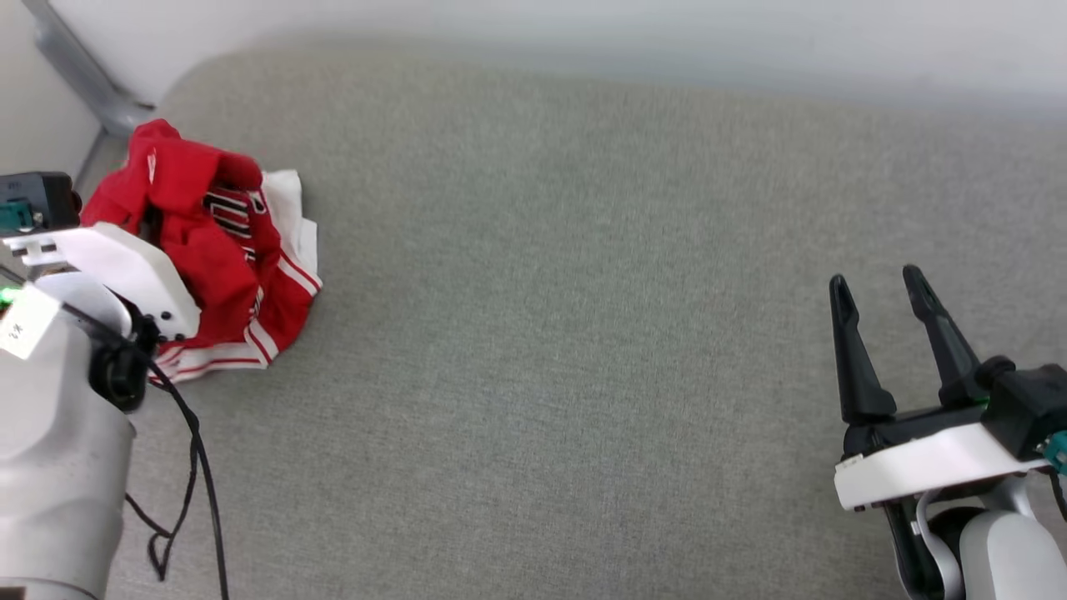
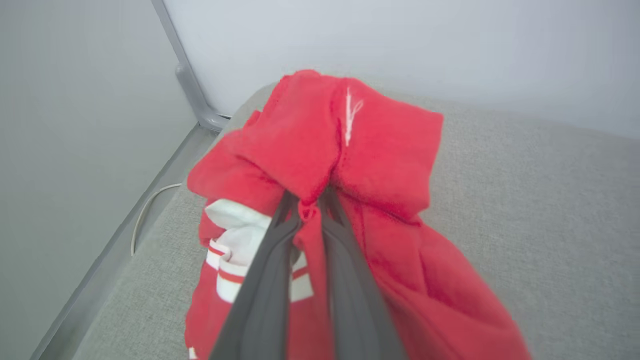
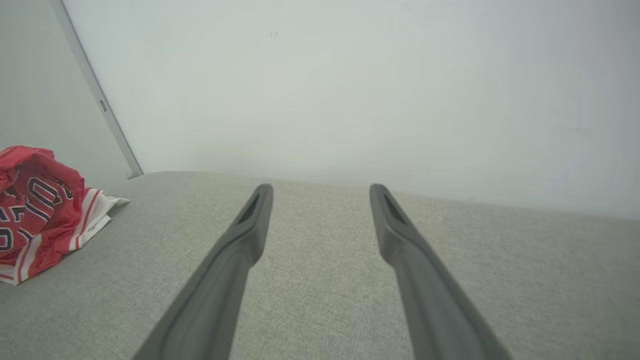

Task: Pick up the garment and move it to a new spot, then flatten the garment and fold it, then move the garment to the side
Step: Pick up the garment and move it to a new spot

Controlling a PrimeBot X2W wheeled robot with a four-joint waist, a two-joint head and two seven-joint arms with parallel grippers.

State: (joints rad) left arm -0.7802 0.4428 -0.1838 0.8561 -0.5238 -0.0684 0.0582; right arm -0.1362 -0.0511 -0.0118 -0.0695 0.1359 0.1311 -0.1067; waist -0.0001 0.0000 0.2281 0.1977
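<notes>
Left arm came in from the lower-left corner, wrist over the near edge of the garment (image 1: 225, 258). Garment lay bunched at the far-left corner of the grey-covered table (image 1: 533, 333). Left hand (image 2: 310, 200) pinched together on a red fold, cloth peaking above the tips. Right arm low at lower right, well apart. Right hand (image 1: 875, 279) spread wide, holding nothing.

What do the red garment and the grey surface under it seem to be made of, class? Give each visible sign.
The garment: soft matt knit cloth, probably jersey; it bunches into limp folds where the left gripper pinches it. The grey surface: matt woven fabric, like upholstery, showing a fine flecked weave; its filling is hidden.
</notes>
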